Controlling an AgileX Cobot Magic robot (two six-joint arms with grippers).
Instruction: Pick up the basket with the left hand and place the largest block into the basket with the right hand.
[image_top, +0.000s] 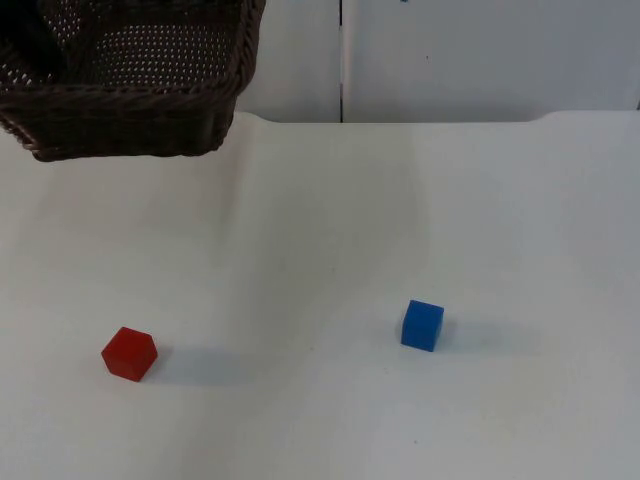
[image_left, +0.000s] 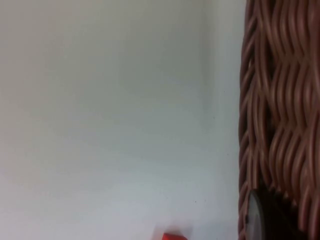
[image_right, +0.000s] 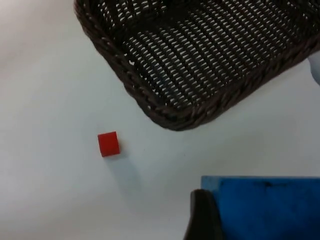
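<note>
The dark brown wicker basket (image_top: 130, 85) hangs above the table's far left. Its woven wall (image_left: 280, 110) runs close beside my left gripper's black fingertip (image_left: 260, 217), which is shut on the rim. In the right wrist view a large blue block (image_right: 265, 197) sits tight against a black finger (image_right: 202, 217) of my right gripper (image_right: 260, 222), which is shut on it. That gripper is high above the table, looking down on the basket's open inside (image_right: 210, 50). A smaller blue block (image_top: 422, 325) rests on the table right of centre.
A small red block (image_top: 130, 353) lies on the white table at the front left, also seen as a red block (image_right: 108, 144) below the basket and a red edge (image_left: 174, 236). The grey partition wall (image_top: 480, 55) closes off the back.
</note>
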